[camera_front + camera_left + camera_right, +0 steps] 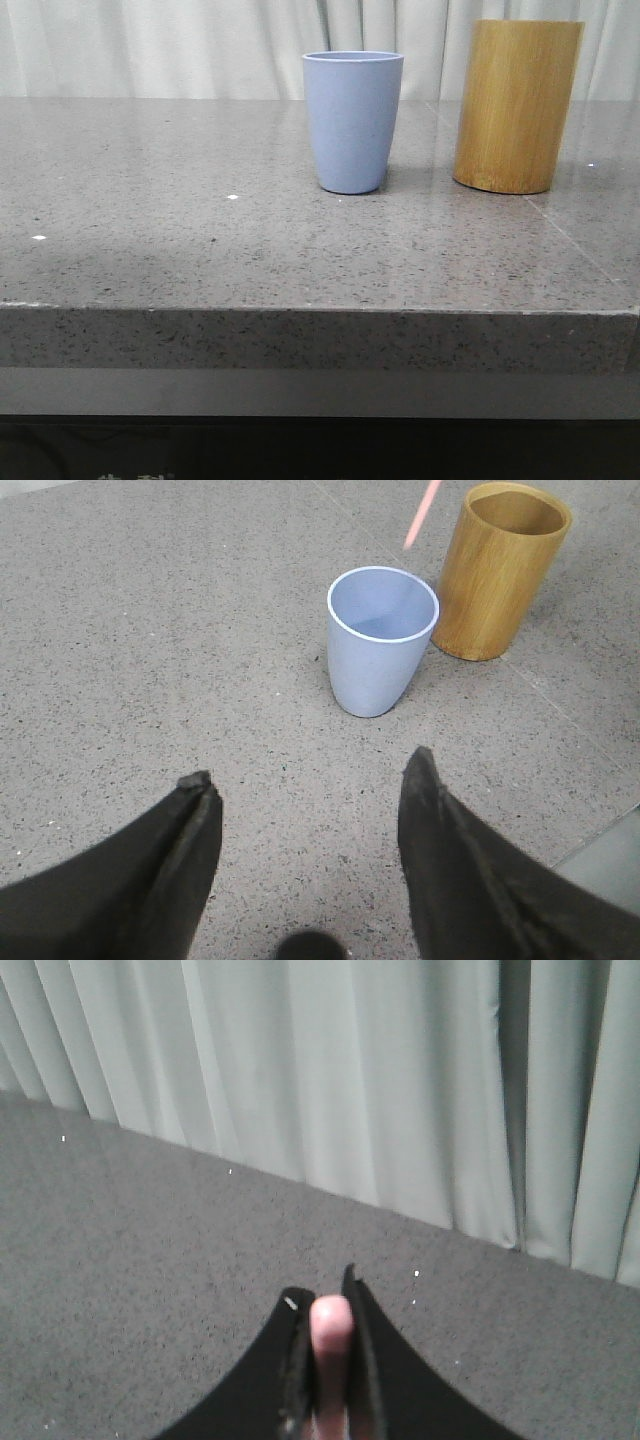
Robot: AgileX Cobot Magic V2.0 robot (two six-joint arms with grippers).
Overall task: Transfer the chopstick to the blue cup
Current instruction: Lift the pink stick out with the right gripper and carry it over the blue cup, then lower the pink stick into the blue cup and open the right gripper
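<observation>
The blue cup [352, 120] stands upright on the grey table, left of a taller bamboo cylinder [517, 105]. In the left wrist view the cup [380, 640] looks empty, and a pink chopstick tip [423, 512] hangs in the air above the gap between cup and bamboo cylinder [502, 570]. My right gripper [328, 1295] is shut on a pink chopstick [331, 1335], seen end-on between its pads. My left gripper [305, 770] is open and empty, above the table short of the cup. Neither gripper shows in the front view.
The speckled grey stone table [200, 240] has a front edge close to the camera. A pale curtain [350, 1080] hangs behind the table's far edge. Small white specks [232, 197] lie on the surface.
</observation>
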